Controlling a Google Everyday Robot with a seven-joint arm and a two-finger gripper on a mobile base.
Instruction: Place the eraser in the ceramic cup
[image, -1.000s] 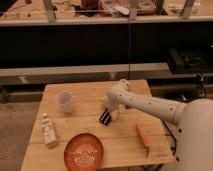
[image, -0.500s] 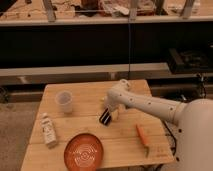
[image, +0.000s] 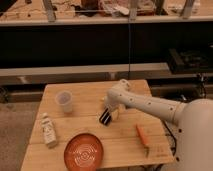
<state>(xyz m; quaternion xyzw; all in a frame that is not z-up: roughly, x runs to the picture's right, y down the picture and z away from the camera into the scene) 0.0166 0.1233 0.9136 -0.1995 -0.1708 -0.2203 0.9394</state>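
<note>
Checking the containers first, I see the ceramic cup (image: 64, 101) standing upright on the left part of the wooden table (image: 90, 95), mouth up; from this angle I can only see its pale inner wall and cannot tell anything more about its inside. The eraser (image: 104, 118) is not in it: it is well to the cup's right, near the middle of the table, tilted on end just at the tabletop. The orange-red ridged plate (image: 84, 151) lies at the front edge with its rings showing, and the white bottle (image: 48, 131) lies to its left, below the cup. An orange carrot-shaped item (image: 143, 135) rests on the right side of the table. My arm (image: 150, 104) reaches in from the right, runs leftward over the table, bends at a rounded joint and drops its wrist down toward the table's centre. The gripper (image: 106, 116) points down and slightly left, and as far as I can make out its fingers are closed on the eraser, the dark striped block sitting between them.
</note>
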